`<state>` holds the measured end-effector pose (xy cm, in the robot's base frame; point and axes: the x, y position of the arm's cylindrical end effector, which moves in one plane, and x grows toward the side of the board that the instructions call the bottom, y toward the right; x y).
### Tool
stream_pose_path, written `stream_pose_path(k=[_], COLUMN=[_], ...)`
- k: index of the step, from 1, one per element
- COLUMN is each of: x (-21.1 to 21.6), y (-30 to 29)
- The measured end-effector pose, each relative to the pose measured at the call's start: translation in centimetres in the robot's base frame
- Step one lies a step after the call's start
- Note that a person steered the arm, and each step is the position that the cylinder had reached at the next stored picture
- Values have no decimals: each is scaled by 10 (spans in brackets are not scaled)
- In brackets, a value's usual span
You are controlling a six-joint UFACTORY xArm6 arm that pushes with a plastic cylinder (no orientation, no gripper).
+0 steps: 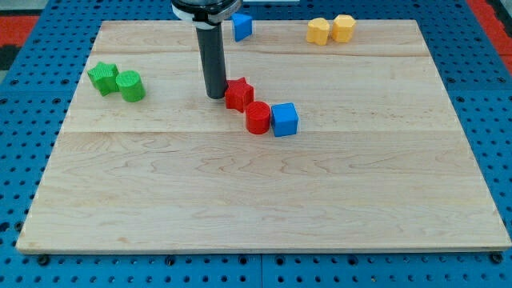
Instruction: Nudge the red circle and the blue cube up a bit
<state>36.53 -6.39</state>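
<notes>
Wooden board (264,208) on a blue pegboard table (24,32); one view only. My tip (215,96) rests on the board in the upper middle of the frame, just left of the red star (238,94) — touching it or nearly so; contact cannot be confirmed. The arm ends in a plain dark rod, so there is nothing to spread or pinch; it holds no block.

The red circle (257,117) sits just below and right of the red star, apparently touching it. The blue cube (284,119) stands directly right of the red circle, side against side. The tip is up and left of both, with the star between.

Other items: a second blue block (242,26) at the top edge, just right of the rod — shape unclear. Two yellow blocks (330,30) side by side at upper right. A green star-like block (102,78) and a green cylinder (130,86) together at upper left.
</notes>
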Motion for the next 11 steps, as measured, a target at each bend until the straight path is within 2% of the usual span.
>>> stream_pose_path(k=[1,2,3,11], x=[33,65,79,81], y=[-40,-39,-39,18])
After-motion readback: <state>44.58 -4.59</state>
